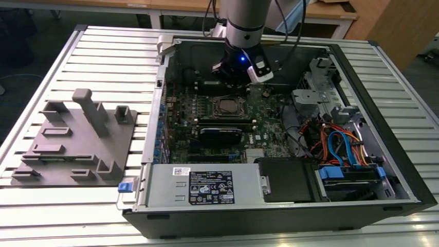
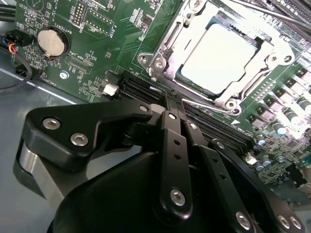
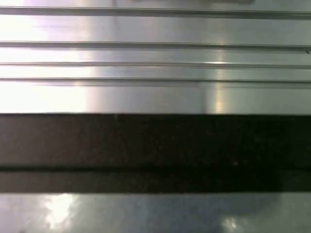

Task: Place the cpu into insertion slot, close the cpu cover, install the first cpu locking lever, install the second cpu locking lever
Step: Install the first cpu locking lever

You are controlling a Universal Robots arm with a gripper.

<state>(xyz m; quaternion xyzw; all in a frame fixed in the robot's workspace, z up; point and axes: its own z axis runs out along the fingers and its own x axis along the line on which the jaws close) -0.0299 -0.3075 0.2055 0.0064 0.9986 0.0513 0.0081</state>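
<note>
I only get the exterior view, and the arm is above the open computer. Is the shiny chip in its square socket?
Observer: Yes. In the second wrist view the cpu lies flat in the insertion slot, with the cpu cover down around it.
Operator: Are the fingers holding something?
Observer: No. The gripper has its fingers pressed together with nothing between them, tips beside the insertion slot.
Operator: What else is near it?
Observer: A round silver coin battery sits on the green circuit board, apart from the insertion slot.
</note>
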